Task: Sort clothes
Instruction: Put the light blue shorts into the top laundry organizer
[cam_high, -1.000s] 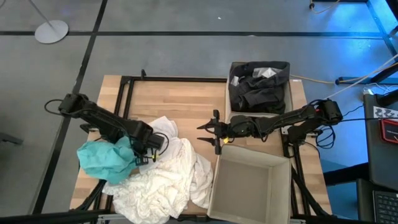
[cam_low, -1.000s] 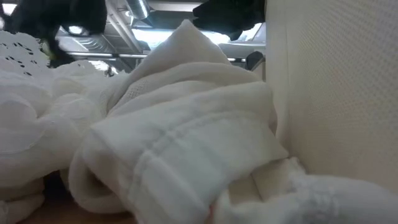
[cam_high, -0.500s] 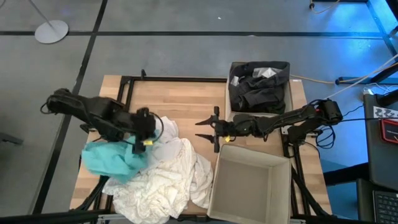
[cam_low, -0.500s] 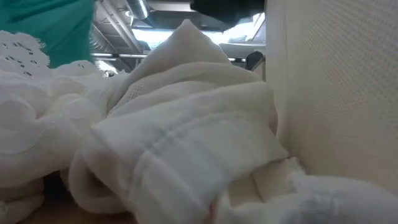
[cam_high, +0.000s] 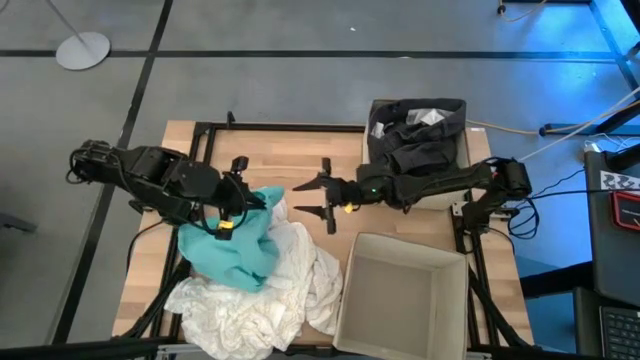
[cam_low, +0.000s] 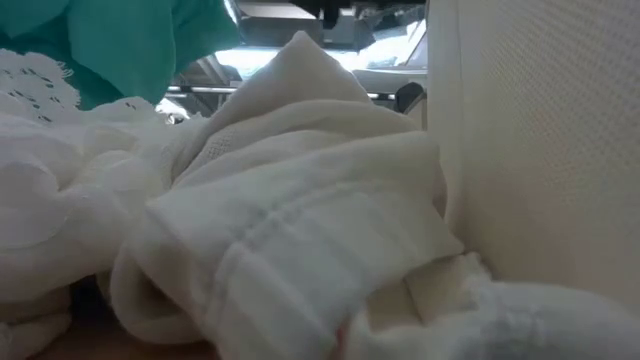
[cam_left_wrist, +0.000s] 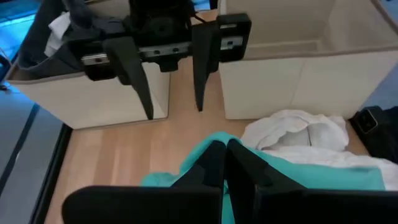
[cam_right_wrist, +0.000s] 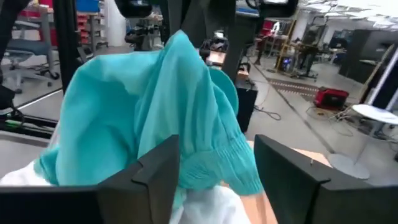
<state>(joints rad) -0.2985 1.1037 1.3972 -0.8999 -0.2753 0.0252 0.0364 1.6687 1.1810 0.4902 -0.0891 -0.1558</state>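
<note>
We look down on a pale wooden worktop (cam_high: 280, 165). The left gripper (cam_high: 243, 203) is pinched tight on a soft, crumpled teal garment (cam_high: 232, 248), lifting it over a rumpled heap of white clothes (cam_high: 265, 290). The right gripper (cam_high: 318, 196) faces it, fingers spread wide and holding nothing. Dark clothes (cam_high: 415, 145) fill one cardboard box (cam_high: 369, 170); a second box (cam_high: 400, 295) sits beside the heap.

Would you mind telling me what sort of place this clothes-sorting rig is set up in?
Probably a robotics lab or workshop. The wooden table stands on a grey concrete floor with taped lines, and behind the teal garment lies an open hall with workbenches, equipment and cables.
</note>
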